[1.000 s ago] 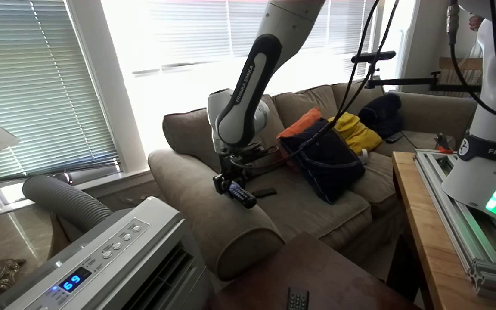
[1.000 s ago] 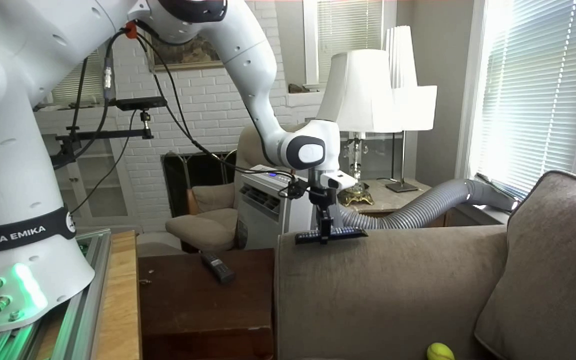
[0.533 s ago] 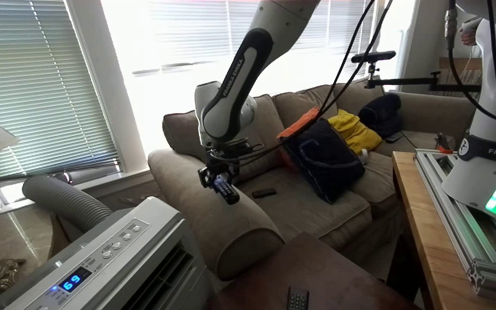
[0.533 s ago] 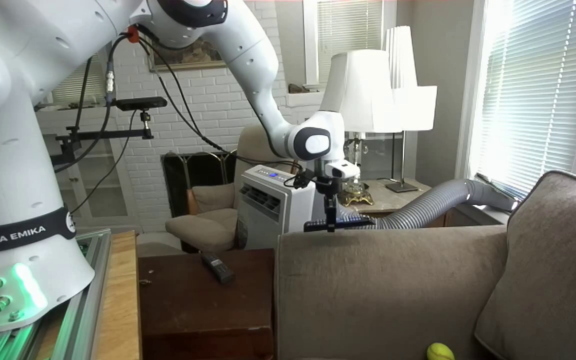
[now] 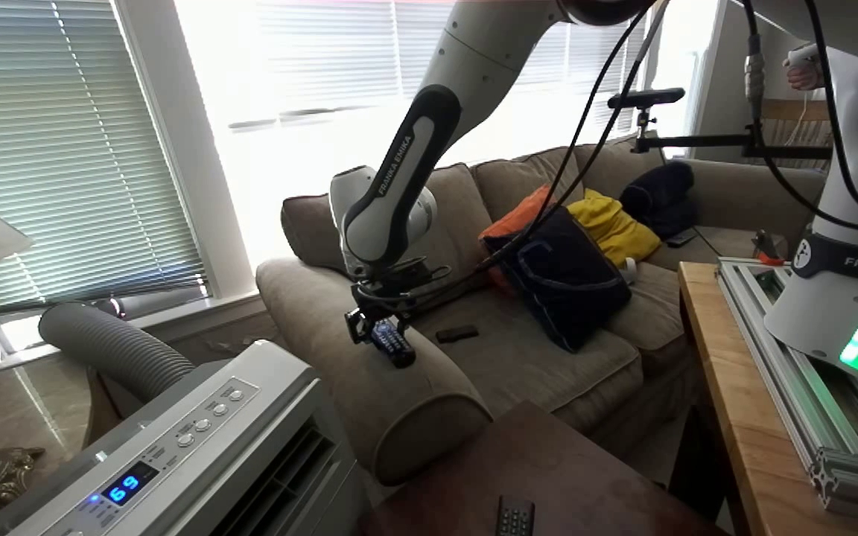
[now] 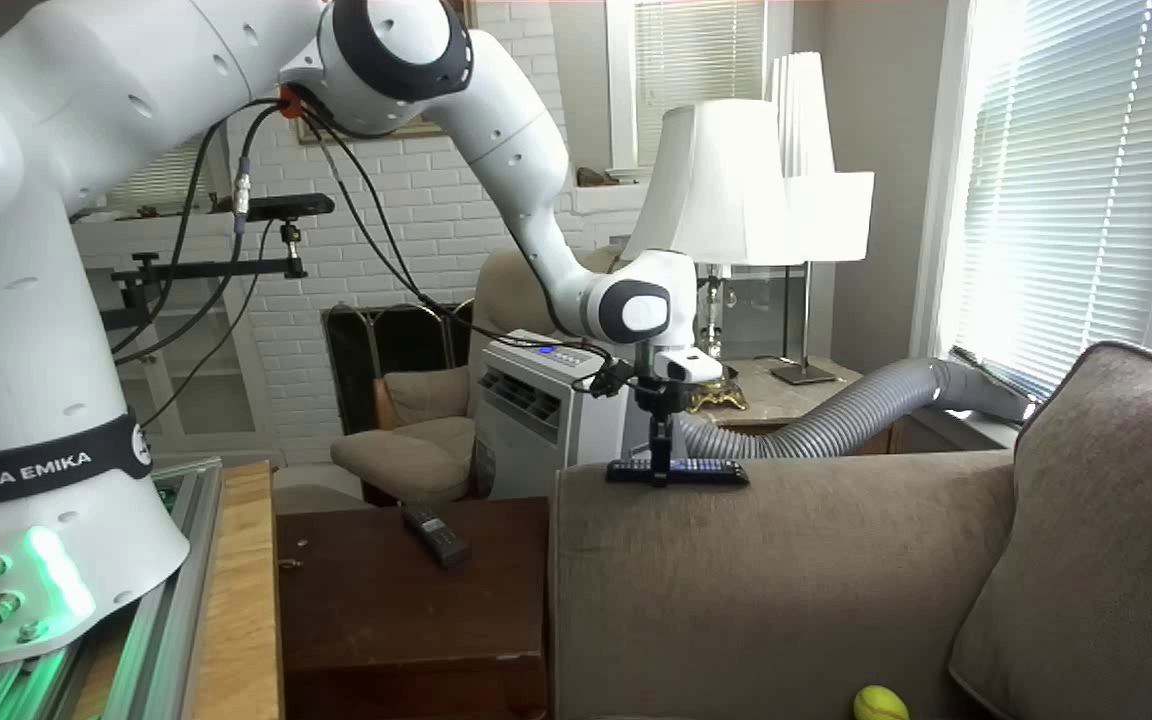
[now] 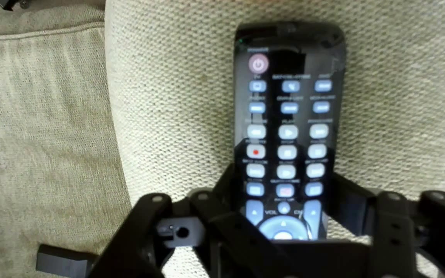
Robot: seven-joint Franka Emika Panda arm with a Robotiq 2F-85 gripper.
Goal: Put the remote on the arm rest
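Note:
The remote [image 5: 393, 344] is slim and black with pale buttons. It also shows in the wrist view [image 7: 288, 116] and in an exterior view [image 6: 711, 472]. The arm rest [image 6: 786, 580] is the broad taupe roll at the sofa's side, also in an exterior view [image 5: 310, 320] and the wrist view [image 7: 168, 116]. My gripper [image 7: 284, 181] points down over the arm rest, its fingers against both long sides of the remote. The remote lies about level, at or just above the arm rest's top; I cannot tell whether it touches. Its near end is hidden by the gripper.
Another dark remote [image 5: 457, 334] lies on the seat cushion. A black handset [image 6: 434, 536] lies on the brown chest [image 6: 416, 620]. The white air conditioner [image 5: 198, 447] stands beside the arm rest. A navy pillow [image 5: 563, 275] and a tennis ball [image 6: 879, 703] are on the sofa.
My gripper has carried the remote across the arm rest, away from the seat side. It rose a little, then came down to the arm rest's top over the last half second.

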